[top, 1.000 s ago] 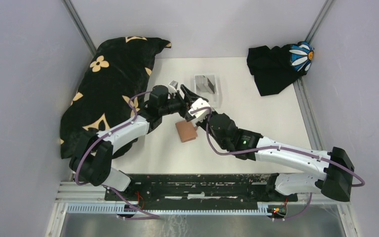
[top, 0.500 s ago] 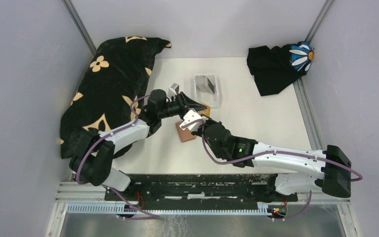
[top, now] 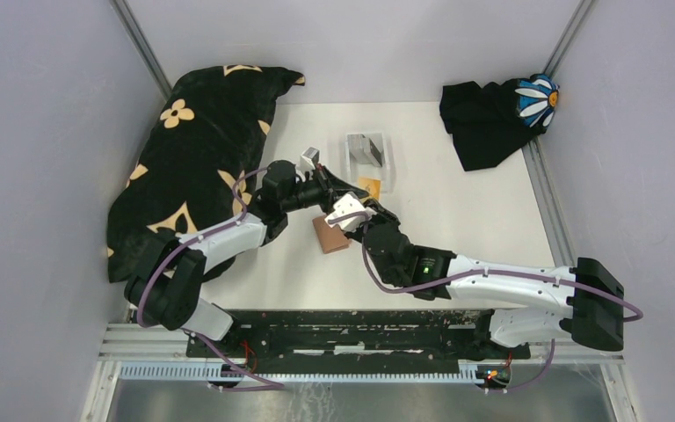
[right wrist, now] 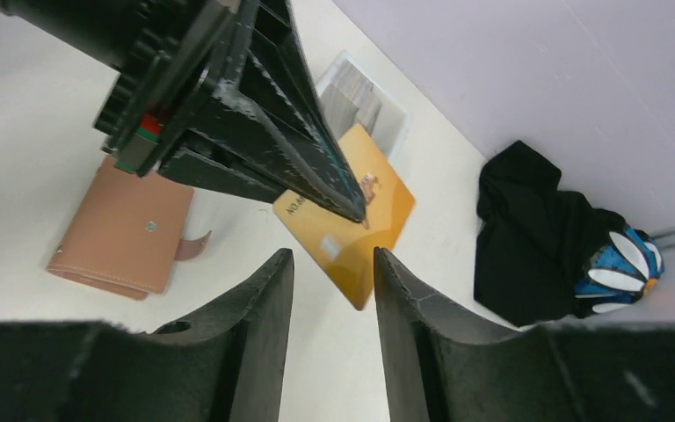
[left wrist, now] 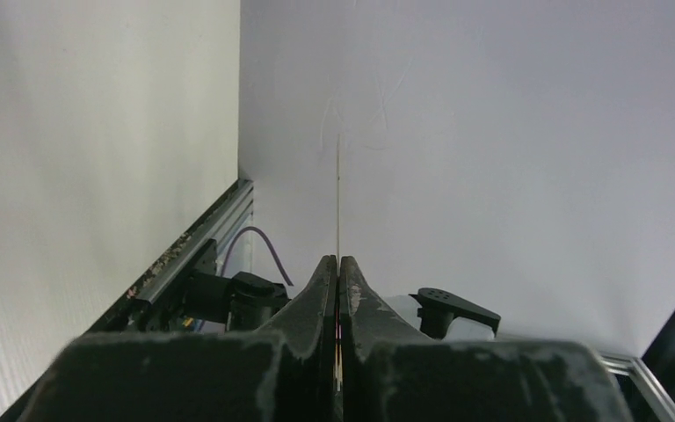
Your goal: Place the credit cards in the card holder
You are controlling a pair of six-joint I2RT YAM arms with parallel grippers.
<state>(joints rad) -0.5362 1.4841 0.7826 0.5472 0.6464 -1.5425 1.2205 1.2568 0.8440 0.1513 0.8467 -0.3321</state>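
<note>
— Well, what is the left pincer (right wrist: 352,207) doing?
— It is pressed tight on the gold-yellow card (right wrist: 380,220), gripping it near one edge. From its own wrist camera the card shows only as a thin line rising from between the fingers.
— And the right pincer (right wrist: 329,264)?
— Spread, with nothing in it. It sits just beside the left one. The card's near corner shows through the gap between its fingers, but I cannot tell whether that corner is truly between them.
— The card holder (right wrist: 127,230)?
— Flat on the tabletop (top: 457,211), folded shut, with a small round snap on its face. It lies near both pincers and apart from the card.
— Any other cards?
— Dark grey cards (top: 367,148) stand in the white tray (top: 390,163), just beyond the held card.
</note>
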